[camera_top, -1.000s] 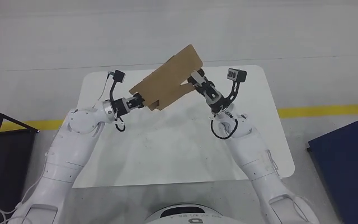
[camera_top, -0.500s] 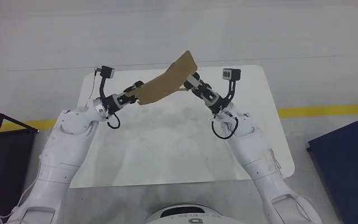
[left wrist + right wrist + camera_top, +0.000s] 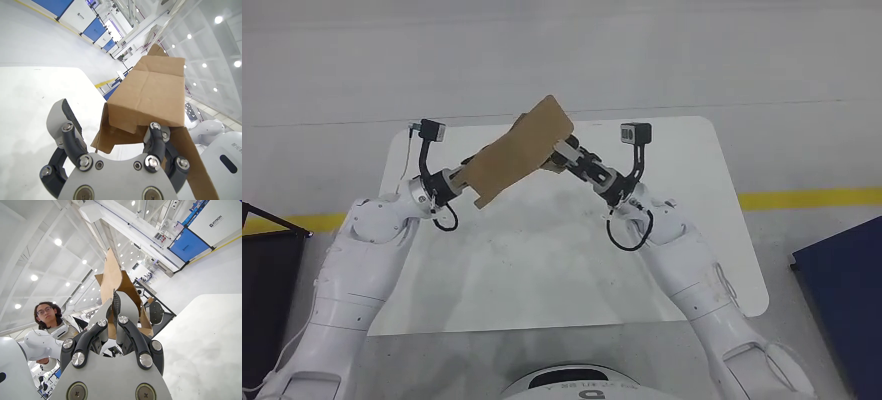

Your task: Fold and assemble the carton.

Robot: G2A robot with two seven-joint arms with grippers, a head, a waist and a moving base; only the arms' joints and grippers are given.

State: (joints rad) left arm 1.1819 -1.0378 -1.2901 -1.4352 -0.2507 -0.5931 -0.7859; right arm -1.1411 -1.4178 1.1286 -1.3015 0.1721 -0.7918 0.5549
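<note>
My right claw (image 3: 113, 306) is clenched on an edge of the carton (image 3: 517, 150), with the cardboard pinched between its pads, and it holds the brown sheet up off the white surface (image 3: 692, 210). My left claw (image 3: 110, 117) is released, its fingers spread wide. One finger (image 3: 157, 132) sits right at the carton's lower flap, and the other (image 3: 62, 113) stands apart from it with bare surface behind. From above I see the carton hanging slanted between the two claws, its far corner pointing away from me and its near end down by the left claw. Compared with a second ago, the carton has shifted towards my left side and the right claw has come across with it. Half a second ago the carton's face looked narrow, almost edge-on. It now shows broader from above.
</note>
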